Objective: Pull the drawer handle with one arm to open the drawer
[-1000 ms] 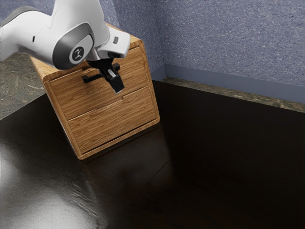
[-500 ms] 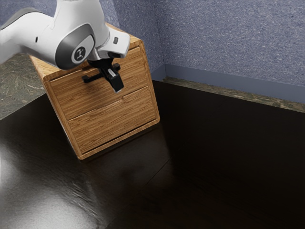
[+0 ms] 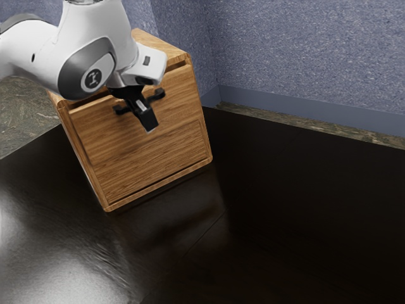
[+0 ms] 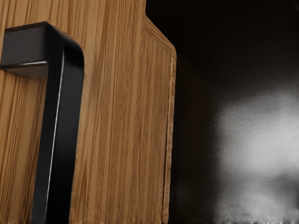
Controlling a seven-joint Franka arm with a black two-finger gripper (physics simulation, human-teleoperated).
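Wooden cabinet (image 3: 161, 50) sits at the far corner of the dark glossy surface (image 3: 285, 221), on the ext. view's left. It is close to the blue-grey wall (image 3: 304, 50) behind it. A grey mottled strip (image 3: 19, 120) borders the surface's edge just beside the cabinet.

White arm (image 3: 82, 57) comes in from upper left & hangs over the cabinet's top front edge. Black gripper (image 3: 147, 120) points down across the drawer front (image 3: 180, 95), upper part of the cabinet face. Its fingers are drawn near together w/ the drawer handle (image 3: 122, 108) crossing btwn them, so the bar is pinched approx mid-length.

The handle is a black bar running along the drawer front. One end shows on the ext. view's left of the gripper; the other end pokes out just past it on the right. Drawer front looks a touch proud of the cabinet face & the seam to the lower front is smeared. How far out it stands: can't tell.

Wrist view: drawer handle (image 4: 56, 140) is right by the hand, w/ a rounded bend & a short stub fixed into the wood. Drawer front (image 4: 121, 116) has its grain running parallel to the bar. Past the front's lower edge lies the dark surface (image 4: 196, 93) w/ a pale glare patch (image 4: 261, 140).
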